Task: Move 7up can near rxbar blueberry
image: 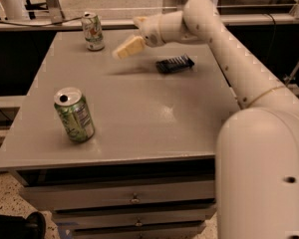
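Observation:
The 7up can (93, 31), whitish with green and red markings, stands upright at the table's far left corner. The rxbar blueberry (175, 63), a flat dark wrapper, lies on the far right part of the table. My gripper (127, 37) hovers above the table between them, to the right of the 7up can and to the left of the bar. Its cream fingers (129, 47) are spread and hold nothing. The arm reaches in from the right.
A larger green can (74, 114) with a white label panel stands upright near the front left of the grey table (154, 128). Drawers sit under the front edge. A rail and dark benches run behind the table.

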`<state>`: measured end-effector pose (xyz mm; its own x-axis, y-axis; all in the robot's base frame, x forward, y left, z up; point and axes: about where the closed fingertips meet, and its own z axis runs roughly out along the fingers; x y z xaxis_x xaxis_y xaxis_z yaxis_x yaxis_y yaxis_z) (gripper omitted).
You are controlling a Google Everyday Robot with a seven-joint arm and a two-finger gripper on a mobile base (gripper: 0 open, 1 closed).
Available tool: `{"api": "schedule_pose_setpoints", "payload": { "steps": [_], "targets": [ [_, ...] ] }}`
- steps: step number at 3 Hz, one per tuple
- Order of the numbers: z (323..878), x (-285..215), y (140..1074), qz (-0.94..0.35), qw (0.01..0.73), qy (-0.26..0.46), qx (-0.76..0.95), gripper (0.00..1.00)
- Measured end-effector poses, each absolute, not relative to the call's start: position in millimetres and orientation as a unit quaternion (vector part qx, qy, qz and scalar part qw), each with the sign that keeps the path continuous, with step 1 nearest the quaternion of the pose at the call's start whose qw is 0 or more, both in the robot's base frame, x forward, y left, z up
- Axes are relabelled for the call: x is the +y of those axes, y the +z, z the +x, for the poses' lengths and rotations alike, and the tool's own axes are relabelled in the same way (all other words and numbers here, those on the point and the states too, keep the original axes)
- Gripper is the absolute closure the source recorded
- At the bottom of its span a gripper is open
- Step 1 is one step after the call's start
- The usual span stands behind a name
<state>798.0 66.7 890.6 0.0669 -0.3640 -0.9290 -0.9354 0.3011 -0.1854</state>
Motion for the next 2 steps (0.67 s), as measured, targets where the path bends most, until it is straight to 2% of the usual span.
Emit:
{"api": "schedule_pose_setpoints", "payload": {
  "steps": [2],
  "targets": [
    [852.1,199.2,920.8,-0.496,0.551,0.337,0.58,0.0]
  ]
}}
